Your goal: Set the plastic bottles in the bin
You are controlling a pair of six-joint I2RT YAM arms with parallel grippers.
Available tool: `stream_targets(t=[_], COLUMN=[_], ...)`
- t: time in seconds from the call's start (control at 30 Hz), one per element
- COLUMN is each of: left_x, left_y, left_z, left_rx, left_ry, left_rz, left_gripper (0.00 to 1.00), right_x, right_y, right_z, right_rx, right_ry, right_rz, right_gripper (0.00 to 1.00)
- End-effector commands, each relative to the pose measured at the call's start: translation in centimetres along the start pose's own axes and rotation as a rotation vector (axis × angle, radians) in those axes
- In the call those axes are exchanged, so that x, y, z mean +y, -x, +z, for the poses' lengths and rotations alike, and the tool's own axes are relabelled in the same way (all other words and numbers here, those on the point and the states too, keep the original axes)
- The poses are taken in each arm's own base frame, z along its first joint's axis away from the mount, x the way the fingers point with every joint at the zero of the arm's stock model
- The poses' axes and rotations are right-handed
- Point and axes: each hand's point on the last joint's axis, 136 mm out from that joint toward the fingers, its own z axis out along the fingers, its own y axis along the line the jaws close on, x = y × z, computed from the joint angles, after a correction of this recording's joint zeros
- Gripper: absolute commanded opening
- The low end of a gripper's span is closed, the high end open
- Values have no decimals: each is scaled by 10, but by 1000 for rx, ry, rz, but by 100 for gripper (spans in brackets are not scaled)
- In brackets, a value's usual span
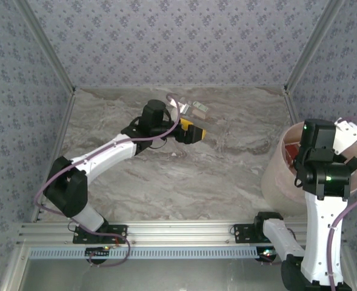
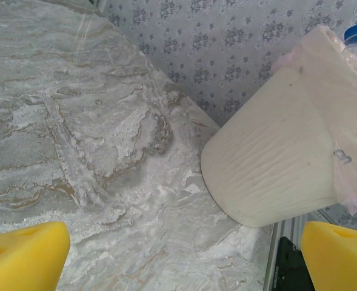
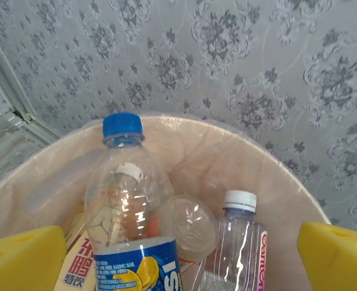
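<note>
The pale bin [image 1: 275, 173] stands at the table's right edge. My right gripper [image 3: 181, 260] hangs over it, open, its yellow pads [image 3: 23, 254] wide apart. Below it in the bin [image 3: 251, 151] lie several plastic bottles. A blue-capped one with a blue label [image 3: 130, 206] sits between the pads, touching neither. Beside it is a white-capped clear one [image 3: 236, 242]. My left gripper [image 1: 193, 132] is out over the back middle of the table, open and empty [image 2: 184, 260]. A small pale box [image 1: 197, 110] lies just behind it.
The left wrist view looks across bare marble table [image 2: 105, 151] toward the bin [image 2: 275, 157], with a blue cap [image 2: 355, 33] showing above its rim. Patterned walls [image 1: 178, 42] close the back and sides. An aluminium rail [image 1: 166, 233] runs along the near edge.
</note>
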Motion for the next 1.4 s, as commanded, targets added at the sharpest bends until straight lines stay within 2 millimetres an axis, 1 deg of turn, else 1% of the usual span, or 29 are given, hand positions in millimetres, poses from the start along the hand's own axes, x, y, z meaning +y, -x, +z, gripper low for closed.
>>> stream_targets(t=[0.0, 0.07, 0.17, 0.2, 0.27, 0.47, 0.5, 0.53, 0.6, 0.7, 0.8, 0.97, 1.1, 1.37], left_x=[-4, -3, -2, -2, -1, 2, 3, 3, 2, 1, 2, 0, 0, -1], left_y=[14, 15, 16, 16, 15, 12, 12, 13, 13, 14, 14, 15, 15, 16], left_z=[2, 4, 5, 5, 5, 7, 9, 10, 13, 13, 13, 12, 11, 10], left_rx=[-9, -6, -4, -2, 3, 15, 17, 17, 22, 21, 22, 17, 20, 15], left_ry=[-21, -19, -17, -18, -14, -5, -5, -9, -20, -25, -22, -27, -24, -21], left_rz=[-3, -7, -15, -18, -22, -34, -40, -43, -53, -58, -64, -69, -70, -70], left_gripper=[98, 98, 98, 98, 98, 98, 98, 98, 98, 98, 98, 98, 98, 98], right_x=[26, 63, 94, 100, 104, 107, 105, 99, 80, 57, 43, 24, 9, -11], right_y=[11, 3, -11, -16, -25, -46, -51, -54, -55, -41, -33, -36, -31, -29], right_z=[-9, -9, -1, 3, 10, 25, 29, 33, 40, 38, 31, 30, 28, 16], right_rx=[-17, 35, 102, 119, 151, 222, 244, 262, 268, 208, 158, 155, 130, 100], right_ry=[175, 344, 440, 443, 434, 395, 372, 324, 200, 101, 77, -7, -79, -116], right_rz=[-27, -28, -30, -33, -35, -43, -42, -39, -60, -56, -23, -10, -11, 8], right_gripper=[100, 100, 100, 100, 100, 100, 100, 100, 100, 100, 100, 100, 100, 100])
